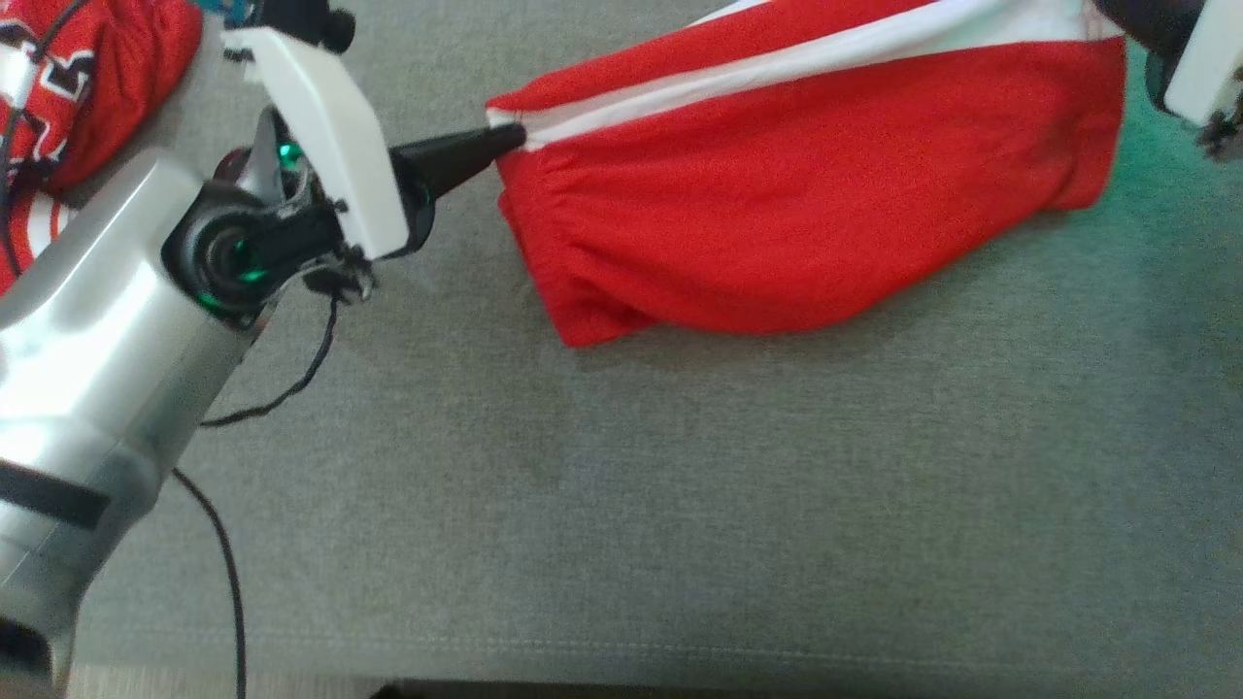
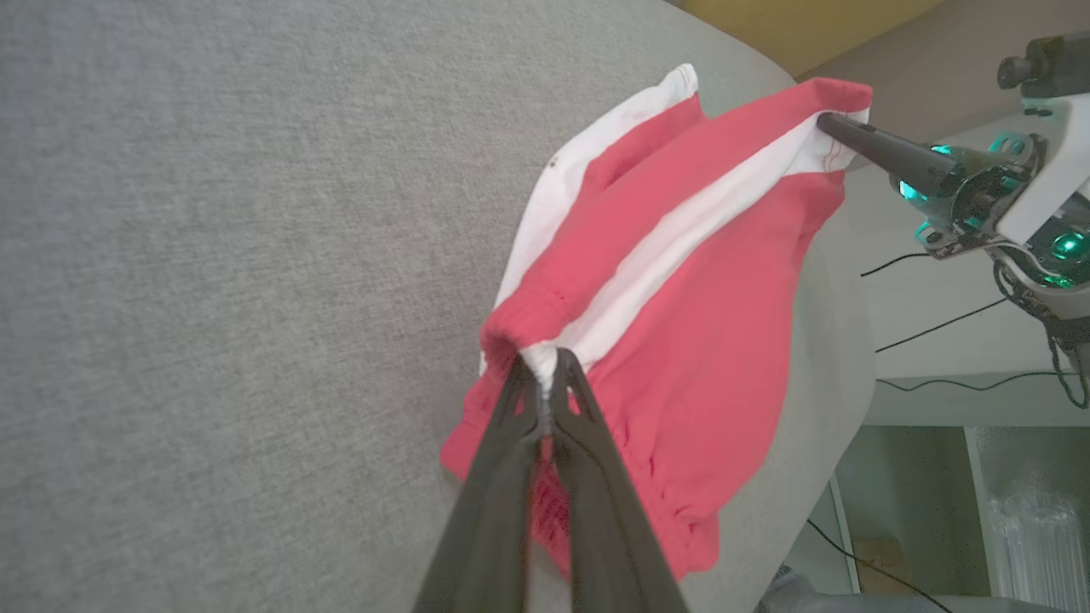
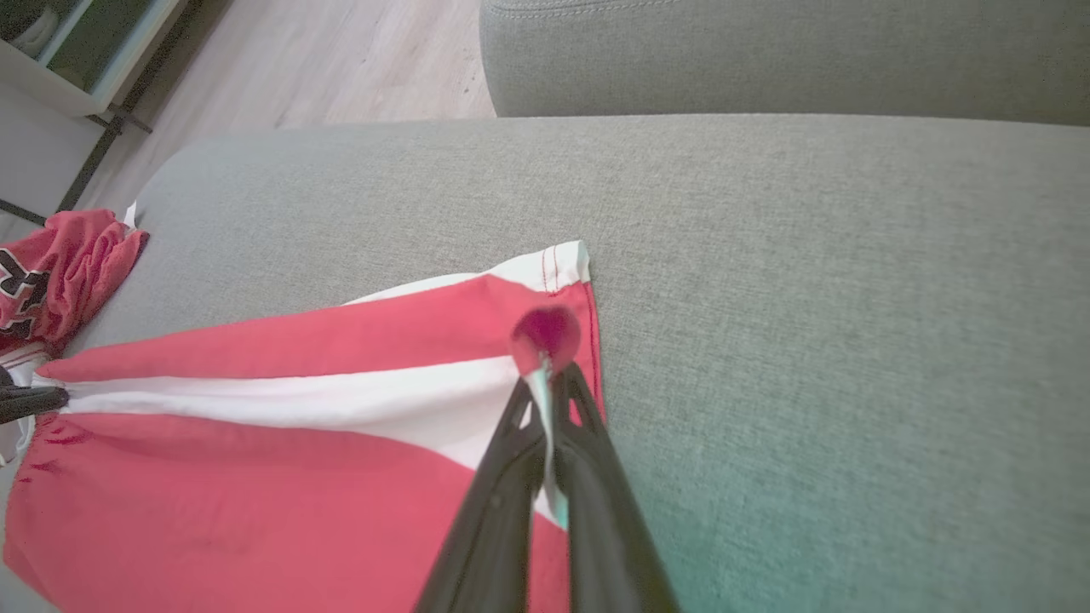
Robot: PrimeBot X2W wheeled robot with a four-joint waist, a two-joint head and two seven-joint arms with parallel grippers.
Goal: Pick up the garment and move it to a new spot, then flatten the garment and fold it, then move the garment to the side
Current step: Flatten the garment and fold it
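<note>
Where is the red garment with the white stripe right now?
In the head view, the striped red garment spans the upper middle and right, stretched over the grey cushion between the left gripper and the right gripper, each pinching one end.

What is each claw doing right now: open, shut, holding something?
Left claw: shut on the red shorts, at the white stripe by the waistband.
Right claw: shut on the red shorts, at the hem end.

The garment (image 1: 806, 194) is stretched across the far part of the sofa seat (image 1: 680, 505); another garment (image 1: 97, 78) is seen left of it.
</note>
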